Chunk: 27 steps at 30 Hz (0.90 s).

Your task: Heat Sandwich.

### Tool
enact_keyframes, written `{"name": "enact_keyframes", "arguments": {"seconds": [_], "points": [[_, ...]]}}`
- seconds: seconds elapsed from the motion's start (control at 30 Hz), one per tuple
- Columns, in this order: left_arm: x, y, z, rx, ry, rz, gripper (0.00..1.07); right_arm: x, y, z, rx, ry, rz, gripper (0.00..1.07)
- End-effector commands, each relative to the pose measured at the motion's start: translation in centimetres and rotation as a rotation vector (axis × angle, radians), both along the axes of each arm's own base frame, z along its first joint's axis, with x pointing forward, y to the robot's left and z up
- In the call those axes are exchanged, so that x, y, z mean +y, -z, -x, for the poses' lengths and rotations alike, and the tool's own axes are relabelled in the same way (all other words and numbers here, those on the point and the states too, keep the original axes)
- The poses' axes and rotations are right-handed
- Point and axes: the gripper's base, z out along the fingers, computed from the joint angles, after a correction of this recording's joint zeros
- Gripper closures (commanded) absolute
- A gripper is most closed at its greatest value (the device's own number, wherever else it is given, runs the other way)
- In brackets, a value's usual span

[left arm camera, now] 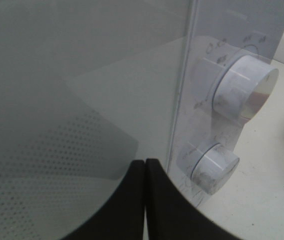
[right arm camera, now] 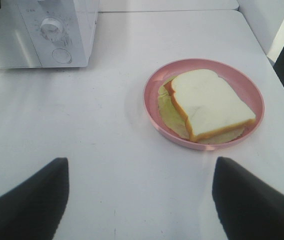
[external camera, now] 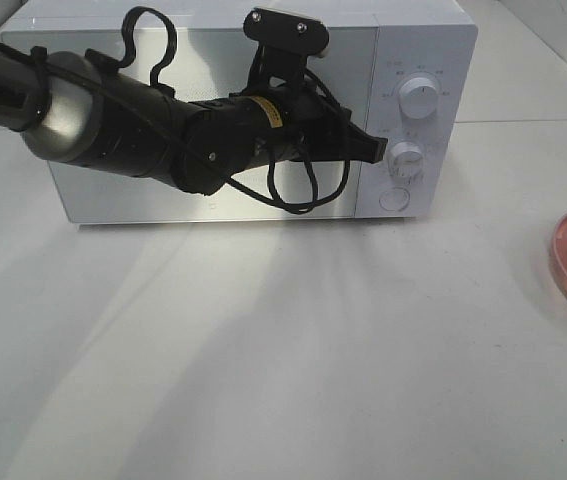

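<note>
**Left claw at the microwave door seam, sandwich off to the right**

We see the left claw (left arm camera: 146,200) with its jaws pressed together, tip at the front of the white microwave (external camera: 213,40), just beside the seam between door and control panel, near the lower knob (external camera: 406,158). The right claw (right arm camera: 139,200) hangs with jaws wide apart above bare bench (external camera: 263,350). The sandwich (right arm camera: 209,102) lies on the pink plate (right arm camera: 154,107), at the bench's right edge in the high view, well apart from the microwave, with open bench between them.
</note>
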Motion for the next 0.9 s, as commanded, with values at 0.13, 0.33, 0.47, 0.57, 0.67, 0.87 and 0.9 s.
{"name": "enact_keyframes", "arguments": {"seconds": [0.13,0.33,0.47,0.57,0.67,0.87,0.9], "points": [[1.5,-2.1,-1.4,-0.060,-0.081,0.103,1.06,0.0,0.1,0.3,-0.027,0.003,0.001,0.31],[1.4,-1.9,-0.4,-0.056,-0.056,0.084,1.06,0.0,0.1,0.3,-0.027,0.003,0.001,0.31],[1.2,-2.2,0.7,-0.053,-0.034,0.078,1.06,0.0,0.1,0.3,-0.027,0.003,0.001,0.31],[1.4,-2.5,2.2,-0.043,-0.016,0.069,1.06,0.0,0.1,0.3,-0.026,0.003,0.000,0.31],[2.0,-2.8,3.1,-0.039,-0.011,0.060,1.06,0.0,0.1,0.3,-0.026,0.003,0.000,0.31],[3.1,-3.3,5.5,-0.015,0.008,0.042,1.06,0.0,0.1,0.3,-0.026,0.003,0.000,0.31],[3.6,-3.5,6.2,0.014,0.018,0.018,1.06,0.0,0.1,0.3,-0.026,0.003,0.000,0.31]]}}
